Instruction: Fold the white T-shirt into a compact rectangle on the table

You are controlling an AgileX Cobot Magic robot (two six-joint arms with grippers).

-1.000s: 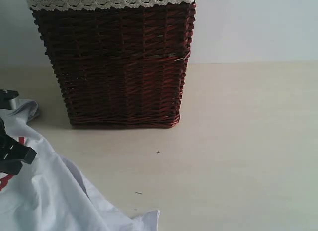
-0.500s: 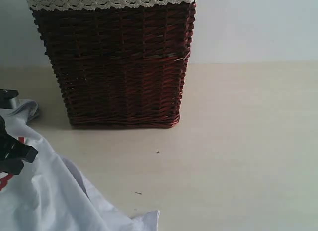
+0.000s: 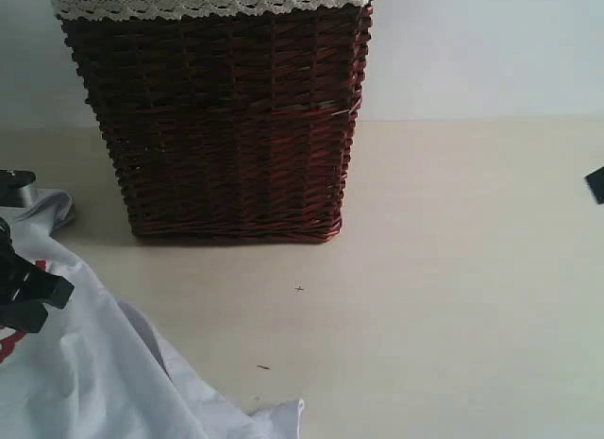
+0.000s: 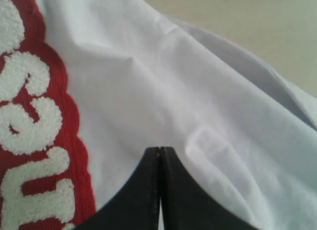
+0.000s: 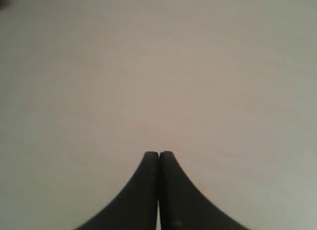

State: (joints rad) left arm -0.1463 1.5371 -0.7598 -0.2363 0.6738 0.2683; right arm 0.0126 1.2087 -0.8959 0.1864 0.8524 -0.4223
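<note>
The white T-shirt [image 3: 104, 382] lies rumpled on the table [image 3: 453, 269] at the front left, one corner reaching toward the middle. My left gripper [image 3: 55, 294] hovers over it at the left edge, shut with nothing between the jaws. In the left wrist view its tips [image 4: 159, 150] sit over plain white cloth [image 4: 198, 91], beside the fuzzy letters outlined in red [image 4: 29, 121]. My right gripper [image 5: 158, 154] is shut over the bare table [image 5: 158, 67]; only a dark corner of the right gripper [image 3: 595, 184] shows at the right edge.
A tall dark red wicker basket [image 3: 226, 127] with white lace trim [image 3: 208, 0] stands at the back left of centre, just behind the shirt. A grey metallic part [image 3: 17, 186] shows at the left edge.
A dark corner of the right gripper has come into view at the right edge. The left gripper has barely shifted over the shirt.
</note>
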